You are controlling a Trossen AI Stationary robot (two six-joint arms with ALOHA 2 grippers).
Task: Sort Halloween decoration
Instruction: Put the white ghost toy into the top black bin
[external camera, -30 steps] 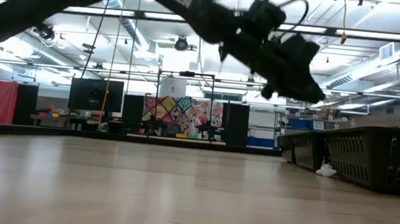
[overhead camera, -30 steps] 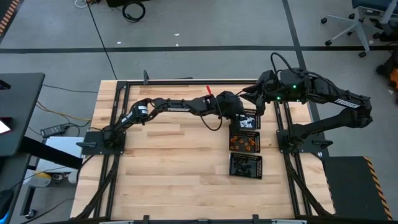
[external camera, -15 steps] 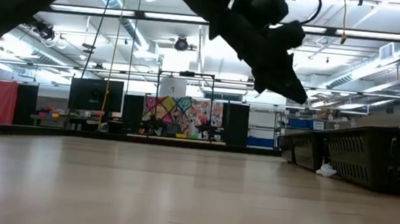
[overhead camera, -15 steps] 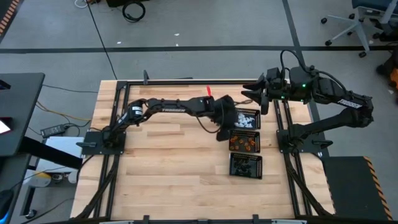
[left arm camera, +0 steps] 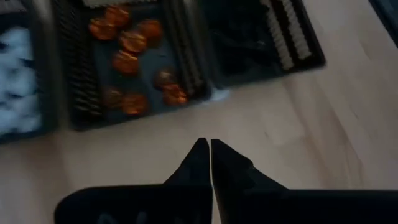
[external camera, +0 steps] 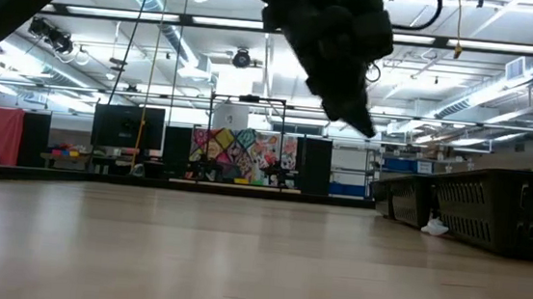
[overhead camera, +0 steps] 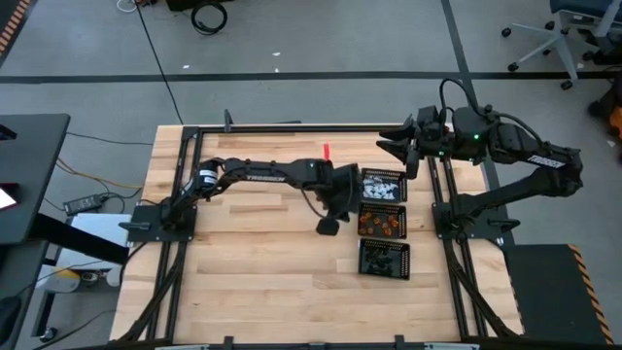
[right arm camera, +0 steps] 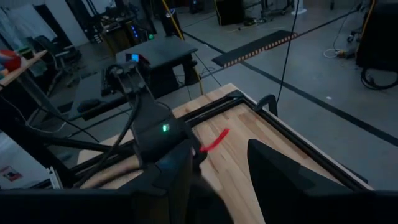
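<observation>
Now that the left tool (overhead camera: 328, 227) has clenched empty and drawn back from the trays (overhead camera: 383, 222) over the bench (overhead camera: 253, 253), that drop-off looks finished; the right tool (overhead camera: 392, 149) hangs released.

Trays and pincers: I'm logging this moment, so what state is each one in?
Left pincer: shut, nothing visible between its tips, above bare wood beside the trays.
Right pincer: open, empty, raised at the table's far right corner.
White tray: holds white trinkets.
Orange tray: holds orange trinkets.
Black tray: holds black trinkets.
</observation>
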